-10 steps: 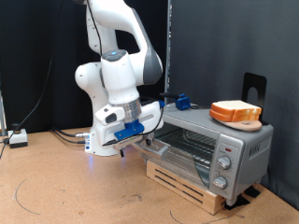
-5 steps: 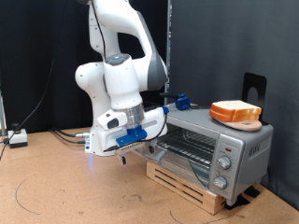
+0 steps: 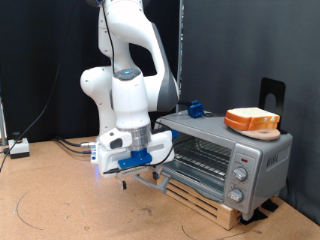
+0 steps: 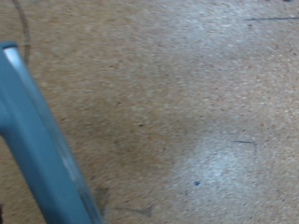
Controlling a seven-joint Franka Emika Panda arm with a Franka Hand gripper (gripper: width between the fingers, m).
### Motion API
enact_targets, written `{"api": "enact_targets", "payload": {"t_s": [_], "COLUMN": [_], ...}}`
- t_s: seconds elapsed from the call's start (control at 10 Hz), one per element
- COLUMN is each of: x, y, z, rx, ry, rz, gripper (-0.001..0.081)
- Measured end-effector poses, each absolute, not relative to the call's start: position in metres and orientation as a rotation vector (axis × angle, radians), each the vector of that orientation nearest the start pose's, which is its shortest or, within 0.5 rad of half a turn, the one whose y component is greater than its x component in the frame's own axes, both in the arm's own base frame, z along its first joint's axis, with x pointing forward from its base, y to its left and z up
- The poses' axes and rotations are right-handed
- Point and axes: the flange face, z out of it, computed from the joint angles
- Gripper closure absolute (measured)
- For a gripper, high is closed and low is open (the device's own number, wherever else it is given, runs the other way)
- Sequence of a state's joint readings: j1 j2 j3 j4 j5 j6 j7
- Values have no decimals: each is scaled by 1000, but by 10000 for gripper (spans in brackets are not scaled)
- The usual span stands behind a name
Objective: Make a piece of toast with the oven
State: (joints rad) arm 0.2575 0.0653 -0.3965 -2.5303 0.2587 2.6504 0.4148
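Observation:
The oven (image 3: pixel 240 152) stands on a wooden pallet at the exterior view's right. Its glass door (image 3: pixel 168 172) hangs open and low, and the wire rack (image 3: pixel 200 152) shows inside. Bread (image 3: pixel 252 121) with a pale face and an orange-tan crust lies on the oven's roof; it looks like two stacked slices, and I cannot tell which is the piece of toast. My gripper (image 3: pixel 131 176) points down at the door's outer edge, near the brown floor. The wrist view shows only a blue-grey bar (image 4: pixel 42 140) over the brown board; no fingers show there.
A wooden pallet (image 3: pixel 200 198) lifts the oven off the brown board floor (image 3: pixel 60 200). A small blue object (image 3: pixel 195 108) and a black bracket (image 3: pixel 270 94) sit on and behind the oven roof. A white box (image 3: pixel 18 147) and cables (image 3: pixel 70 146) lie at the exterior view's left.
My hand has swung down and toward the exterior view's left, and the oven door's edge has come down with it, from a little higher to near the pallet.

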Motion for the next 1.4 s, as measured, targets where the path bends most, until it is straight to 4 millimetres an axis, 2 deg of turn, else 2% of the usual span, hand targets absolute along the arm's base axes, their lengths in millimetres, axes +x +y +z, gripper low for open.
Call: {"api": "enact_targets", "payload": {"t_s": [0.8,1.1,1.4], "x": [472,466,458], "y": [-92,-105,-128], "z": [200,192,198], "rx": [-2851,-2879,-2909], "ry": [1253,1229,1159], "rz": [41,17,-10], "gripper": [-3,-3,-3]}}
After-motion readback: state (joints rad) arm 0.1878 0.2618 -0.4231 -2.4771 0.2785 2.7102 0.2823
